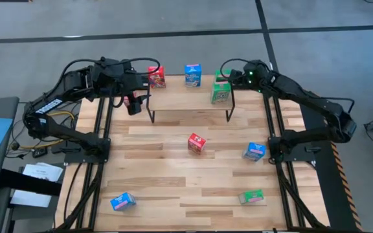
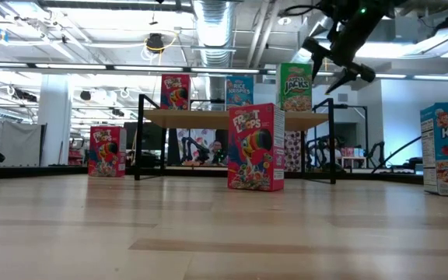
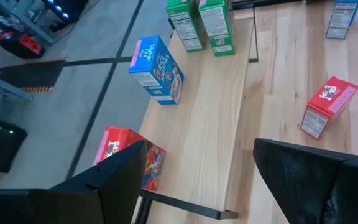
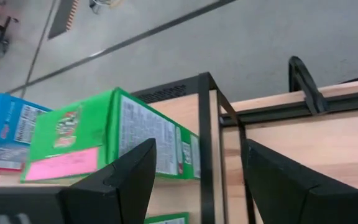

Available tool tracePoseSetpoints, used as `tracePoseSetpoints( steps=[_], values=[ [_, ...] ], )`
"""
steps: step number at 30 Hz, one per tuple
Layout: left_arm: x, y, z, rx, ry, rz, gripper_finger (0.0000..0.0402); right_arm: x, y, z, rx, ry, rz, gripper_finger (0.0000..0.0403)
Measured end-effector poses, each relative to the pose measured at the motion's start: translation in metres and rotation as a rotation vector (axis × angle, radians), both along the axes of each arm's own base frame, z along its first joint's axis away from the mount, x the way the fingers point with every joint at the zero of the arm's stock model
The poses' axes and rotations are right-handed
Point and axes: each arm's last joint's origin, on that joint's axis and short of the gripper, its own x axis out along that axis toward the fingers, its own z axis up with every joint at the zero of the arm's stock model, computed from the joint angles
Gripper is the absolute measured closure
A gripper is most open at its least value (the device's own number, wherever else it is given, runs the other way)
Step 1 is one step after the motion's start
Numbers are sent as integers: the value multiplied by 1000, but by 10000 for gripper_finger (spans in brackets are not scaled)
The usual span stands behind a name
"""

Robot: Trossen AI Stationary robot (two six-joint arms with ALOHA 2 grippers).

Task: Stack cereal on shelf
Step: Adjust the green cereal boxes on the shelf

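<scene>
The shelf [image 1: 188, 97] stands at the far middle of the table [image 1: 173, 188], and four cereal boxes stand on it: a red box [image 1: 156, 76] at its left end, a blue box [image 1: 192, 74] near the middle, and two green boxes at its right end, one [image 1: 221, 92] toward the front edge and another [image 1: 223, 76] just behind it, partly hidden by the right arm. The right gripper [image 1: 227, 77] hovers just above that right end with its fingers spread wide and nothing between them; the right wrist view looks down past them onto a green box [image 4: 114, 140] and the shelf's black wire corner. The left gripper [image 1: 133, 101] hangs off the shelf's left end, high above the table, with its fingers wide apart and holding nothing. A red box [image 1: 130, 99] stands on the table well below that gripper. On the open table, a red box [image 1: 197, 144] stands in the middle, a blue box [image 1: 254, 151] sits to its right, another blue box [image 1: 122, 202] lies at the near left, and a green box [image 1: 252, 197] lies at the near right.
</scene>
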Motion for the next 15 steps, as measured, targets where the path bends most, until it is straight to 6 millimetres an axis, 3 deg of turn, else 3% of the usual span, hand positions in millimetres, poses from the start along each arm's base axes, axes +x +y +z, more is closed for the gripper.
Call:
tracePoseSetpoints(
  steps=[15],
  values=[
    [0, 0, 0, -1, -3, 2, 116, 1, 3, -1, 7, 10, 17, 143]
  ],
)
